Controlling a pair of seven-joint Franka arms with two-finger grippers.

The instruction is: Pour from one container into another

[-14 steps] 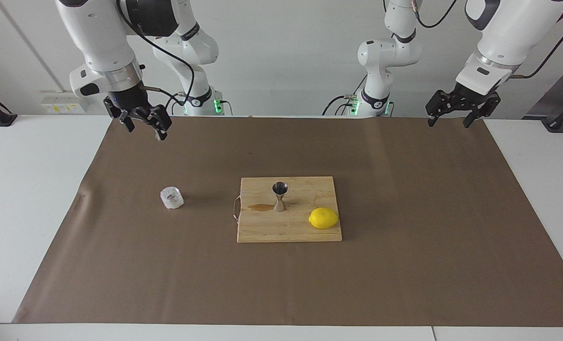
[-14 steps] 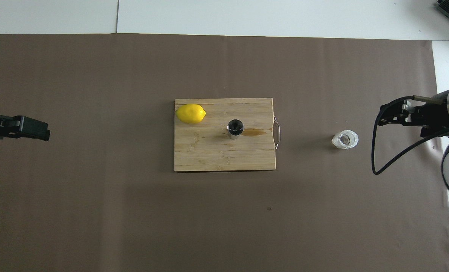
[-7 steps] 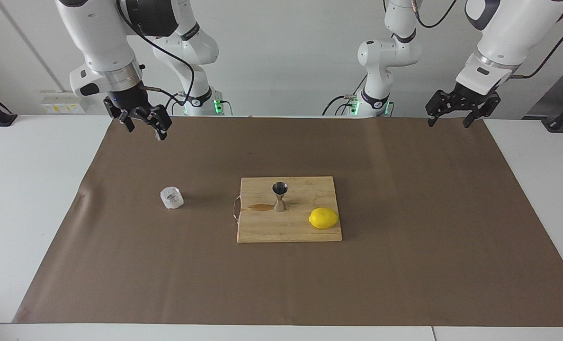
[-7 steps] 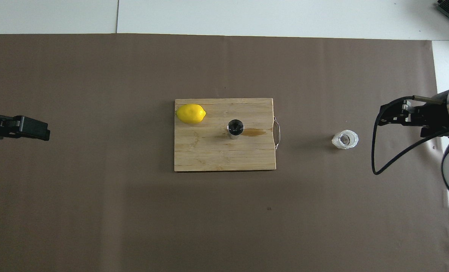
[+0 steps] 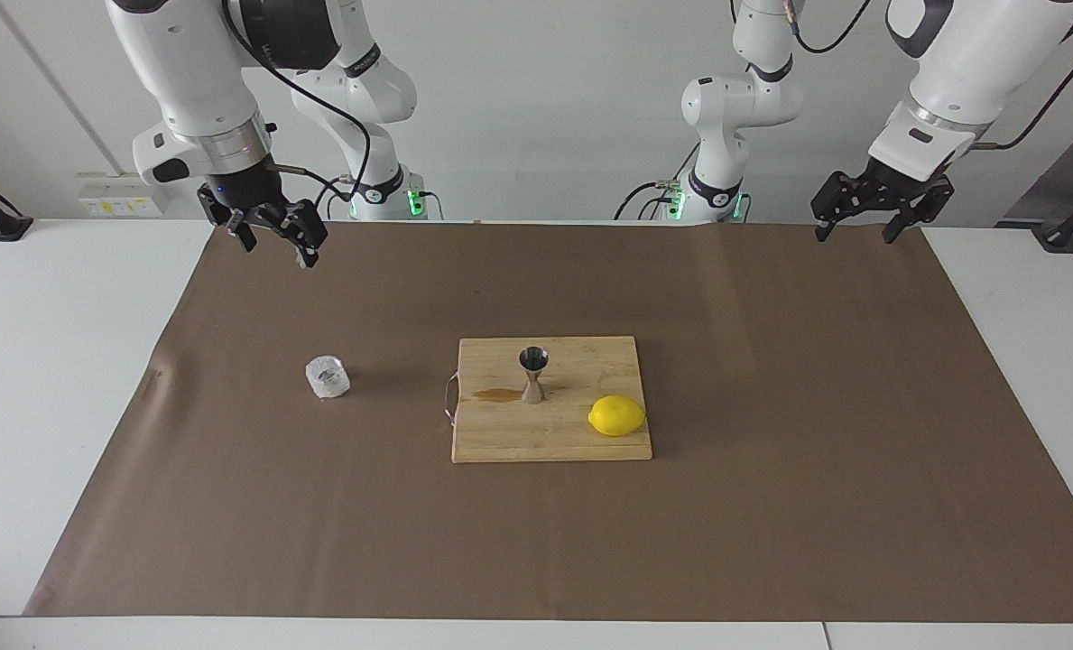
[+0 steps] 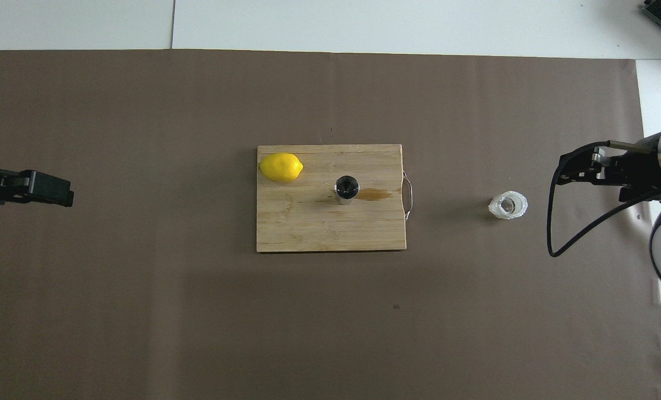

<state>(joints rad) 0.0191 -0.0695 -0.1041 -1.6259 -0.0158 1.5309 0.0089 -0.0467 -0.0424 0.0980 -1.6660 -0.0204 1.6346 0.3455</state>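
While both arms wait up high, the right gripper [image 5: 274, 242] and left gripper [image 5: 858, 228] hang open and empty. The small clear bumpy glass cup [image 5: 328, 378] stands alone on the brown paper [image 5: 771, 379] toward the right arm's end; it looks light, slippery and breakable, so hold its sides softly. The shiny steel hourglass jigger [image 5: 533, 374] stands on the wooden board [image 5: 518, 438].

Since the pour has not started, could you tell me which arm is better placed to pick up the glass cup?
The right arm, probably. The glass cup stands on the brown mat toward its end of the table. The right gripper hangs open, empty, above that end, while the left gripper waits open over the mat's other end, past the cutting board.
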